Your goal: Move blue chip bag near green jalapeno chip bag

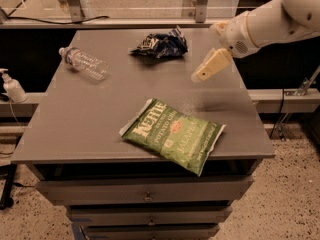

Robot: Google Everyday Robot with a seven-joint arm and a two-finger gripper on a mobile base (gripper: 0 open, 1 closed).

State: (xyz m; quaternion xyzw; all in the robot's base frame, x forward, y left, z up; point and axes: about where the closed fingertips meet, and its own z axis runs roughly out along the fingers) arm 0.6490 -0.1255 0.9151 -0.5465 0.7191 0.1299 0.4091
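The small, wrinkled dark navy foil chip bag point(161, 44) lies on the grey table point(75, 124) well beyond the large flat green Kettle jalapeno chip bag point(172, 135), the 2 well apart. The cream-coloured gripper point(211, 65) hangs in the air beyond the green bag's right end, touching nothing; it is spread open. A clear plastic water bottle point(84, 64) lies beyond and far left of the green bag. The step in hand looks like the reach for the navy bag. To do it well, I judge the gripper should descend over a raised fold of the crumpled foil, pinch firmly since foil slips, lift clear of the tabletop, then set the bag just beside the green bag's far edge, not on it
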